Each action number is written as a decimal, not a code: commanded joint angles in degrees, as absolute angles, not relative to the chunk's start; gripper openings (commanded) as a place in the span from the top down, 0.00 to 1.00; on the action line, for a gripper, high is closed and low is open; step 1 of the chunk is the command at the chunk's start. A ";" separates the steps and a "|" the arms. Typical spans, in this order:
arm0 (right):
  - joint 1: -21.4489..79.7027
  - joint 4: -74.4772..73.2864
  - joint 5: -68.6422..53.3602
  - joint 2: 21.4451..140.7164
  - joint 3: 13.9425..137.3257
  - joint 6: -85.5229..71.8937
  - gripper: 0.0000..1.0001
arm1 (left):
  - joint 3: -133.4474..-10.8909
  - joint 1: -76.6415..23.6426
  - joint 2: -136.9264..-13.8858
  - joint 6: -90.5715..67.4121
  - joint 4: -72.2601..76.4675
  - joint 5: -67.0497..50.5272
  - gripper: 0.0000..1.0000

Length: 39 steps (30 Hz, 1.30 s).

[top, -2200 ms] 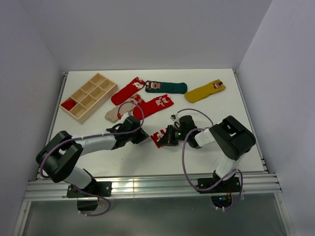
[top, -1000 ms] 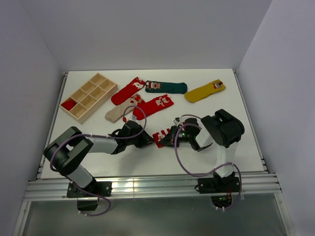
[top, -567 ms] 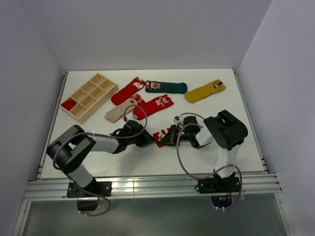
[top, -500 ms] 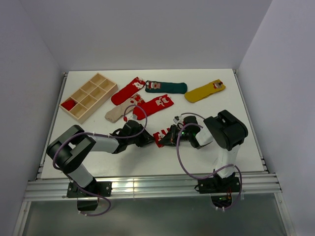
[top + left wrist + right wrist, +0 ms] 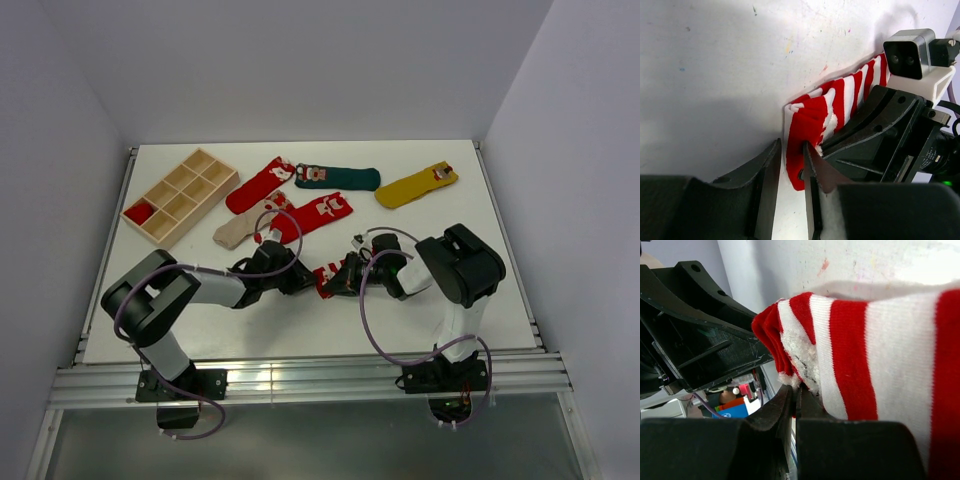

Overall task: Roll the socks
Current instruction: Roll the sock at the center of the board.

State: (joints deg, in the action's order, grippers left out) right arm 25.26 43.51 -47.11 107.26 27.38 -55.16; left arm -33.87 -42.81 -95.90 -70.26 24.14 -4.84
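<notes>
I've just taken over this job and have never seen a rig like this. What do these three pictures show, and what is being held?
The machine is two robot arms bolted at the near edge of a white table. The wide picture looks down from above and behind them, with the left arm on the left and the right arm on the right. The two close-ups come from a camera on each wrist, looking along its own pincer. The left pincer is part open at one end of a striped sock, and only the right pincer pinches the sock. Farther back lie a red sock, a second red sock, a beige sock, a dark green sock, a mustard sock and a wooden tray.
</notes>
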 commanded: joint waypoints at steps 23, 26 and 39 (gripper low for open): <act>30.66 10.47 -24.02 95.46 34.63 -36.58 0.73 | -46.58 -43.24 -104.50 -67.50 -1.39 5.10 0.97; 33.47 5.55 -17.96 90.37 36.47 -34.11 0.63 | -47.55 -43.68 -104.24 -67.06 -2.72 5.89 0.97; 47.36 3.50 7.99 77.96 35.42 -25.93 0.54 | -48.78 -44.47 -102.92 -67.76 -4.92 6.68 0.98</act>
